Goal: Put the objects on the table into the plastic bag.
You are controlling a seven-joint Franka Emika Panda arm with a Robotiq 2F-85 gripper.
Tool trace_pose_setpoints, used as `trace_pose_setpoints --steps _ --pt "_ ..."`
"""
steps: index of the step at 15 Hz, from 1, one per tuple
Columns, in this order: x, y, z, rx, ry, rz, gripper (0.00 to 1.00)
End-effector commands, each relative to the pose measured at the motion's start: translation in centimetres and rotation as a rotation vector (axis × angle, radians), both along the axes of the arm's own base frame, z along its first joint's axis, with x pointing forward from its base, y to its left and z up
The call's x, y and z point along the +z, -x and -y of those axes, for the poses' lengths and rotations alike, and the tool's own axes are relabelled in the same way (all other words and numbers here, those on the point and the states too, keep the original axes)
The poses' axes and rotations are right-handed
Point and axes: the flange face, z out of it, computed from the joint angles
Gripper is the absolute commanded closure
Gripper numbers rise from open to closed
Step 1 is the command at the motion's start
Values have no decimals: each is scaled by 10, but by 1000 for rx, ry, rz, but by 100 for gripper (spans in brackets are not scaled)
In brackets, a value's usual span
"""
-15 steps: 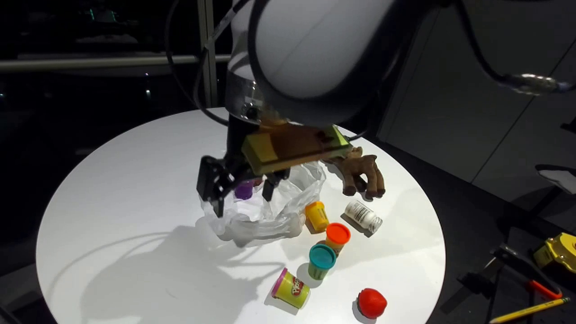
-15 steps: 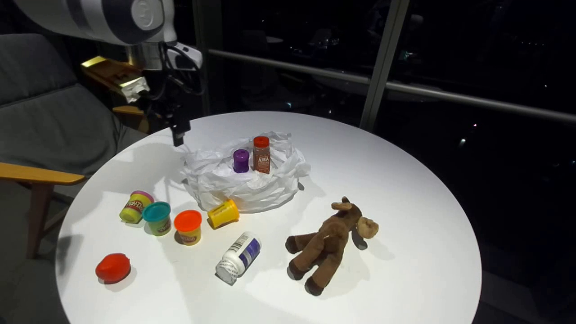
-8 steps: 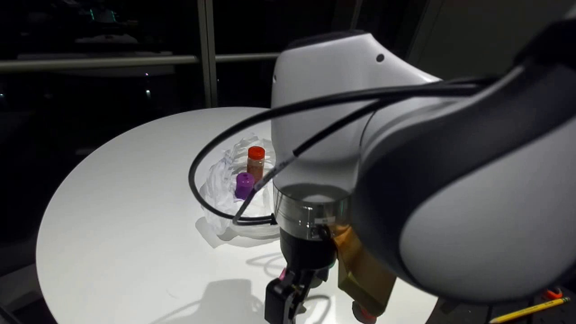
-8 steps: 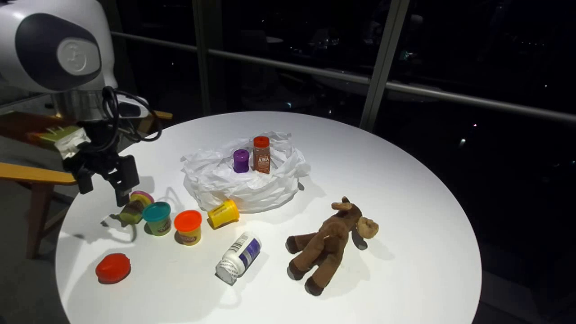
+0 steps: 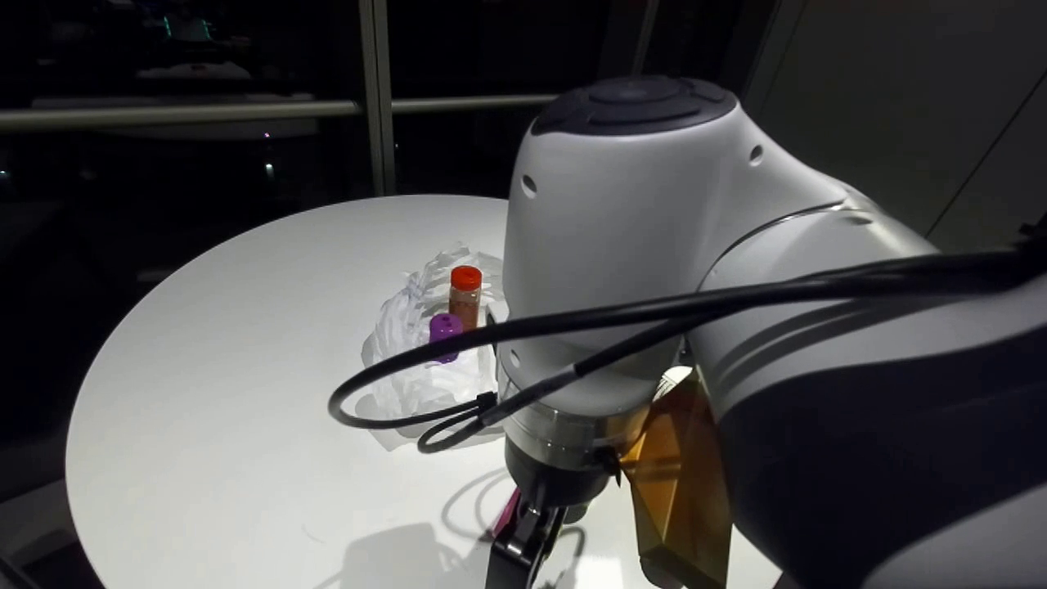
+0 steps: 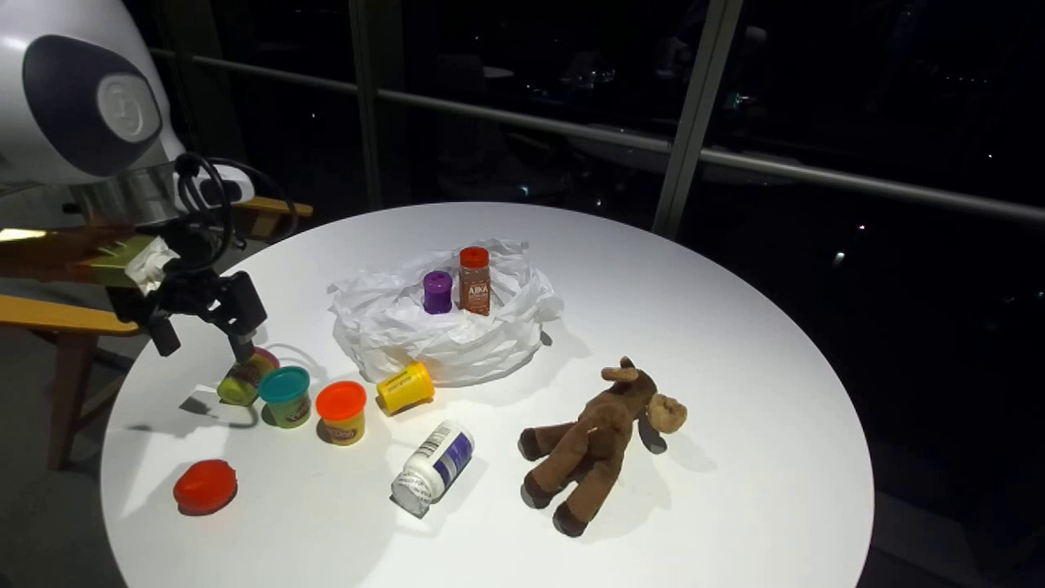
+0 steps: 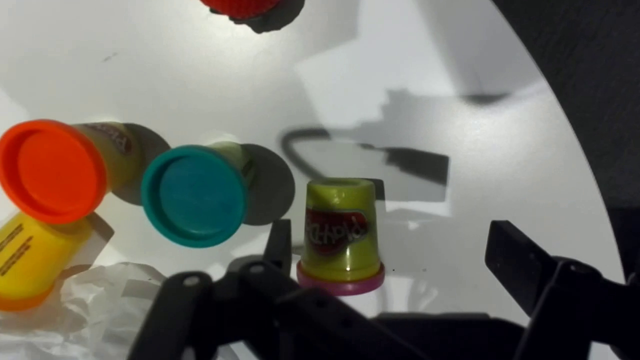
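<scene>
My gripper [image 7: 392, 245] stands open above a yellow-green can [image 7: 342, 235] with a pink lid, which lies on its side. In the wrist view that can shows between the fingers, nearer the left one, with nothing gripped. Upright beside it is a teal-lidded can [image 6: 286, 396], then an orange-lidded can [image 6: 341, 412]. A yellow can [image 6: 406, 388] lies against the plastic bag [image 6: 441, 351], whose spread film holds a purple cylinder [image 6: 438, 292] and a red-capped spice bottle [image 6: 474, 286]. On the table [image 6: 735, 490] also lie a white bottle [image 6: 433, 465], a brown plush [image 6: 596, 441] and a red toy [image 6: 206, 487].
A chair with a wooden armrest [image 6: 65, 314] stands beyond the table edge on the arm's side. The arm's looped cable [image 5: 409, 401] hangs out beside the wrist. In an exterior view the arm hides most of the loose toys.
My arm has swung away from beside the bag to the yellow-green can and come lower, with a slight turn and shift in the last half second. The gripper stayed open; the toys have not moved.
</scene>
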Motion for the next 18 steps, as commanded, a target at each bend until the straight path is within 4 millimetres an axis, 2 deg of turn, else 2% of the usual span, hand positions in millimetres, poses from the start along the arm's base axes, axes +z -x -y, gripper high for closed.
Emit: trace_pose_setpoints --steps 1,8,9,11,17,18 --pt "-6 -4 -1 26 12 51 0" --pt "-23 -15 -2 8 3 58 2" --pt "-24 -18 -2 3 1 63 26" --pt "-24 -22 -3 1 -2 71 27" --pt "-25 -26 3 -24 3 38 74" --pt "-22 -28 6 -37 -1 36 78"
